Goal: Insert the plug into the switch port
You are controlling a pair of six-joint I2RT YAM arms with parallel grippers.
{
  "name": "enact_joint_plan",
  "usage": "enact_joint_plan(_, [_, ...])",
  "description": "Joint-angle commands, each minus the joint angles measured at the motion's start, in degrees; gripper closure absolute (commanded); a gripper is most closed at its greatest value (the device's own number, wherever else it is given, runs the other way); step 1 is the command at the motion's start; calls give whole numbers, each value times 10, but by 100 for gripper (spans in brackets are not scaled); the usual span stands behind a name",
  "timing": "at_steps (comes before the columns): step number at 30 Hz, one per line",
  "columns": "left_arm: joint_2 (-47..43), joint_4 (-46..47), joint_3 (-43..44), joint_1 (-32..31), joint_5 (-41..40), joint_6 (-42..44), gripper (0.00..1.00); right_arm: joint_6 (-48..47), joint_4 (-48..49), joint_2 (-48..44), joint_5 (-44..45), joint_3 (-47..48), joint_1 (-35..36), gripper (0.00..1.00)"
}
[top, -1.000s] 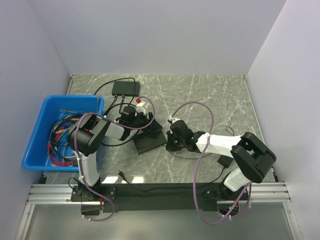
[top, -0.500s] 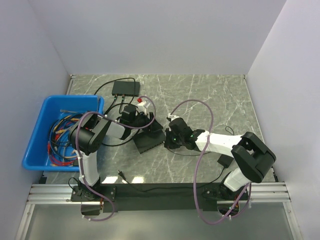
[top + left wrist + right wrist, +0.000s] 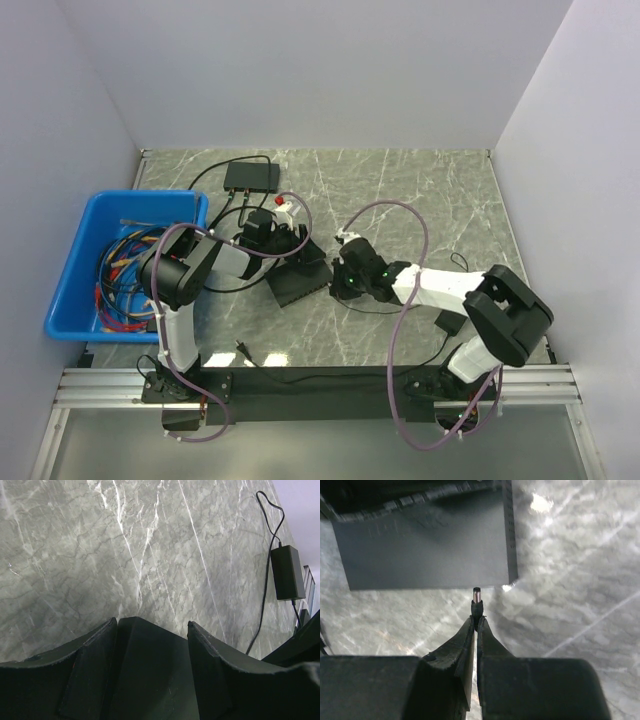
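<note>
My left gripper (image 3: 283, 243) is shut on the black switch box (image 3: 297, 282), which fills the gap between its pads (image 3: 95, 670) in the left wrist view. My right gripper (image 3: 338, 283) is shut on the plug (image 3: 476, 597), a small black barrel with a metal tip that sticks out past the fingertips (image 3: 469, 630). The tip sits just at the near long edge of the switch box (image 3: 425, 545), close to its right corner. I cannot make out the switch port on that edge. The plug's thin black cable (image 3: 385, 312) trails right along the table.
A blue bin (image 3: 70, 290) with coloured wires (image 3: 120, 275) stands at the left. A smaller black box (image 3: 250, 177) with cables lies at the back. A black power adapter (image 3: 450, 322) rests by the right arm, and a loose cable end (image 3: 243, 350) lies near the front edge.
My right gripper has crept left with the plug, closing on the switch box's edge. The box has shifted slightly in the left gripper's hold.
</note>
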Motion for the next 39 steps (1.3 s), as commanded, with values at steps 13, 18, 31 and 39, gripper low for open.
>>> enact_joint_plan(13, [9,12,12,1,16,10,36,-14,15,-42,11,-36,-2,100])
enact_joint_plan(18, [4,17,8,2,20,17,36,-15,9,-1,1,-12,-6,100])
enact_joint_plan(31, [17,14,12,2,26,24,36,-17,4,12,12,5,-14,100])
enact_joint_plan(39, [23,13,18,1,29,23,37,-19,5,15,8,14,-21,100])
